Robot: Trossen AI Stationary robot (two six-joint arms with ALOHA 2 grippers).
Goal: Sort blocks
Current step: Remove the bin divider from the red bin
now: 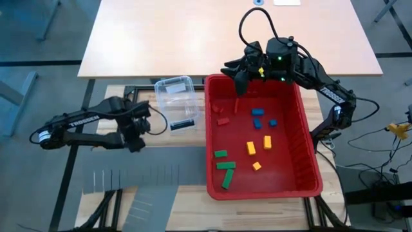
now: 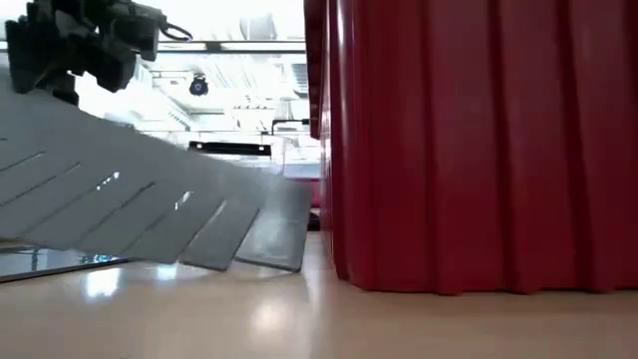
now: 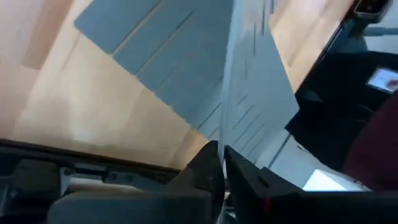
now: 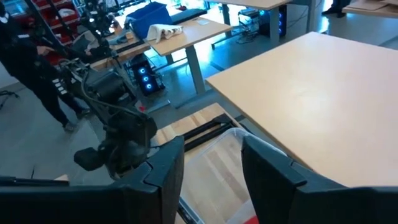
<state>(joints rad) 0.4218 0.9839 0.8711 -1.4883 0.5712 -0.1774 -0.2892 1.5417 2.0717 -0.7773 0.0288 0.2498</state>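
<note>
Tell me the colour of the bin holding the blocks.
Red; the bin shows best in the high view.

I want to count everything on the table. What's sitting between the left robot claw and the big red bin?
From above, a small clear plastic tub sits between the left gripper and the red bin, close beside the bin's wall. A dark piece sits on its edge.

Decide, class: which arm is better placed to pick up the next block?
Right. The right gripper hangs open over the red bin holding the blocks; the left gripper is outside it, shut on a grey divider panel.
</note>
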